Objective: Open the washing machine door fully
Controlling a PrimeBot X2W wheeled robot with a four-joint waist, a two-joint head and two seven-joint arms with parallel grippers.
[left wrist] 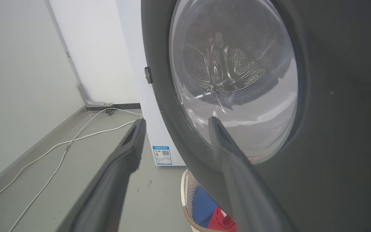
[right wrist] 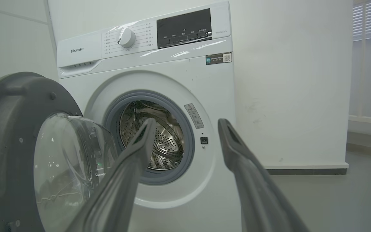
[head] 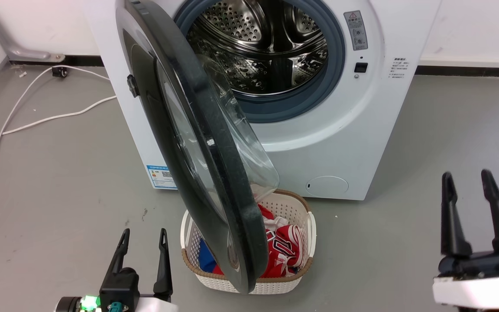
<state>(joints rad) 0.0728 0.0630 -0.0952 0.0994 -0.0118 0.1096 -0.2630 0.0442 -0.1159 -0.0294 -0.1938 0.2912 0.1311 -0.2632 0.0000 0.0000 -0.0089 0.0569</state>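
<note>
The white washing machine [head: 332, 143] stands against the wall, its steel drum exposed. Its black-rimmed washing machine door [head: 197, 143] is swung out on its left hinge, roughly edge-on to me, the glass bowl bulging toward the drum. My left gripper [head: 143, 236] is open at the lower left, holding nothing, just left of the door's outer face. In the left wrist view the door [left wrist: 333, 112] looms close behind the left gripper [left wrist: 175, 120]. My right gripper [head: 468, 175] is open at the lower right, apart from the machine. The right wrist view shows the door [right wrist: 14, 135] and machine [right wrist: 159, 64] beyond the right gripper [right wrist: 187, 120].
A white laundry basket [head: 306, 234] with red and blue clothes sits on the grey floor right under the door's free edge. White cables [head: 24, 121] trail across the floor at the left. A wall runs behind the machine.
</note>
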